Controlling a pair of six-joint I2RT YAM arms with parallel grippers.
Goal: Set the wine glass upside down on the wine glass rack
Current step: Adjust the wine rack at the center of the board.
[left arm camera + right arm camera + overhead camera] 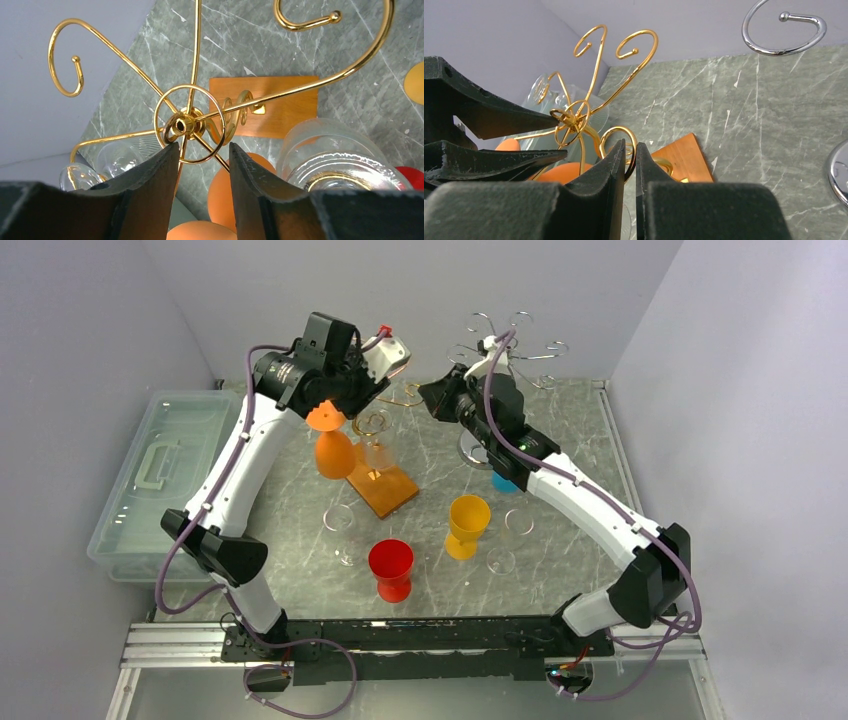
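Near table's (580, 440) back edge: rack (374, 425), my right gripper (630, 147) pinched shut on it; orange glass (334, 452) inverted under my left gripper (202, 147), jaws half apart, hold unclear; hooking apparently done.

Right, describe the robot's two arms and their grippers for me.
Both the left arm and the right arm have glossy white links joined by bulky black joints, with a thin purple cable looped along each. The left gripper and the right gripper each have two dark, matte, wedge-shaped fingers that taper to their tips.
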